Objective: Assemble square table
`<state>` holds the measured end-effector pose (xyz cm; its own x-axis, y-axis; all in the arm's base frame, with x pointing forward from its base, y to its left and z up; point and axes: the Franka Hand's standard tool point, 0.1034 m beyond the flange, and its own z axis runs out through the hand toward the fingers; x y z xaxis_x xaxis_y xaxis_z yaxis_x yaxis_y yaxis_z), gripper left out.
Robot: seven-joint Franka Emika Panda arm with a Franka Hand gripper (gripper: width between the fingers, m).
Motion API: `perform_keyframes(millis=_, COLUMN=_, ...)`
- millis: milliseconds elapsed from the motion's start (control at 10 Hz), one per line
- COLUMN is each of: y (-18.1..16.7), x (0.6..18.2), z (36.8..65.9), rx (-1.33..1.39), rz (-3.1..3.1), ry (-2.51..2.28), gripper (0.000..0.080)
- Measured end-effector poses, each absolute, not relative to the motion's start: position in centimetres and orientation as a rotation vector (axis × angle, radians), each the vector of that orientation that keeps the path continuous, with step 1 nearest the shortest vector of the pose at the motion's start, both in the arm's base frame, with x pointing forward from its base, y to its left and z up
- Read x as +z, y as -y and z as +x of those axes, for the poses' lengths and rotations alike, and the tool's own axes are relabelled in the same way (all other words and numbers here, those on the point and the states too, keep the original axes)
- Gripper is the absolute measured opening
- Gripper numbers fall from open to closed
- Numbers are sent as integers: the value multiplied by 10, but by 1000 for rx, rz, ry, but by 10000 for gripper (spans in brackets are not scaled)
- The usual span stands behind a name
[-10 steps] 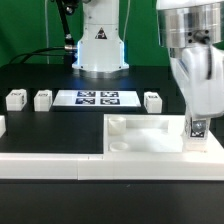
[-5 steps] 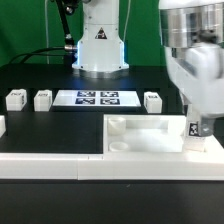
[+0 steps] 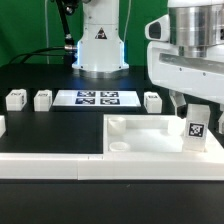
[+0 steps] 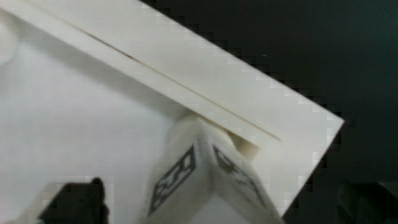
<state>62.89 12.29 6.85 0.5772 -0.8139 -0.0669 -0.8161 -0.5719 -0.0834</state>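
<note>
My gripper (image 3: pixel 196 97) gapes wide, holding nothing. A white leg post (image 3: pixel 198 127) with a black-and-white tag stands upright at the rimmed white square table's (image 3: pixel 150 148) corner.

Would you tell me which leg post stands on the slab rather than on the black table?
The leg post at the slab's corner on the exterior view's right, tag facing the camera; the others sit on the table.

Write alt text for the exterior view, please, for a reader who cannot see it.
A small white tagged leg post stands upright at a corner of the large white plastic square slab, with the open gripper over it.
</note>
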Motion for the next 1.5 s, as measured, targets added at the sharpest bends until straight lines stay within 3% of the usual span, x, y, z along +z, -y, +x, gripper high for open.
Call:
perform_keyframes(millis=300, y=-104, x=70, z=640, rx=-94, rz=-3031, ry=-398, gripper=649)
perform_keyframes(millis=500, y=-108, x=69, z=638, rx=-85, rz=-3011, ry=-504, gripper=649)
perform_keyframes(millis=600, y=-107, x=69, z=639, rx=-83, rz=-2999, ry=-563, gripper=519)
perform_keyframes(millis=700, y=-108, x=69, z=638, rx=-77, rz=-2975, ry=-670, gripper=519)
perform_keyframes(millis=900, y=-108, x=69, z=638, rx=-65, rz=-2909, ry=-904, gripper=288)
perform_keyframes(millis=1100, y=-106, x=68, z=637, rx=-51, rz=-2836, ry=-1108, gripper=288)
perform_keyframes(millis=1500, y=-104, x=67, z=632, rx=66, rz=-2269, ry=-2005, gripper=288)
